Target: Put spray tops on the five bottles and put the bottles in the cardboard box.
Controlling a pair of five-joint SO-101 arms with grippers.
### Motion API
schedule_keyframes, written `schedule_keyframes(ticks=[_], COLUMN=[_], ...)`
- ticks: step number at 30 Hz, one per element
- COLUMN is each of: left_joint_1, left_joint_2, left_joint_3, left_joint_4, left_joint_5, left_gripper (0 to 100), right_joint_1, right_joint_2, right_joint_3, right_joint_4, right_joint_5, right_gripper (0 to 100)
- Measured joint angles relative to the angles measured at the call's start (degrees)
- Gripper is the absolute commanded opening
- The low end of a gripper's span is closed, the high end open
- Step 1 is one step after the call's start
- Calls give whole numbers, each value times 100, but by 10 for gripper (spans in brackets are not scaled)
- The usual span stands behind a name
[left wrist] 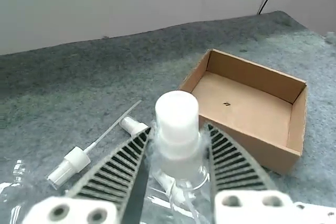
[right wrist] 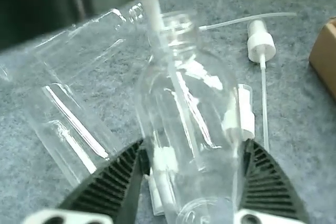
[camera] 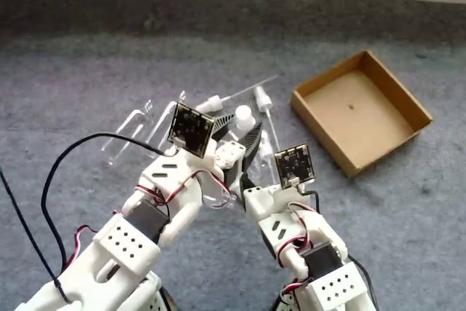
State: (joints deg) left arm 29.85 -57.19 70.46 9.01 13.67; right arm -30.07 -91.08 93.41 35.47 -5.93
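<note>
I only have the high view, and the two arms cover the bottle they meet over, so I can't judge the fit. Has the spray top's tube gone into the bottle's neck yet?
Observer: Yes. In the right wrist view the white tube runs down through the neck into the clear bottle.
Operator: How is that bottle held?
Observer: The right gripper has its jaws part open around the bottle's body.
Operator: And the top itself?
Observer: In the left wrist view the left gripper has its jaws closed on the white spray top, just below its cap.
</note>
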Motion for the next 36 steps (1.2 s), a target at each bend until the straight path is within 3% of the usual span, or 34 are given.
schedule_keyframes(ticks=[7,23,36], left_joint_1=[9,281,308], left_joint_2=[0,0,-9], left_joint_3=[185,185,-26], left_joint_4=[-343,-343,466], left_joint_5=[-9,-9,-18], left_gripper=[60,59,59], right_joint_1=[0,237,237], right_joint_2=[0,0,0], right_joint_3=[0,0,0], right_joint_4=[0,0,9], right_joint_5=[387,413,905], right_gripper=[224,224,224])
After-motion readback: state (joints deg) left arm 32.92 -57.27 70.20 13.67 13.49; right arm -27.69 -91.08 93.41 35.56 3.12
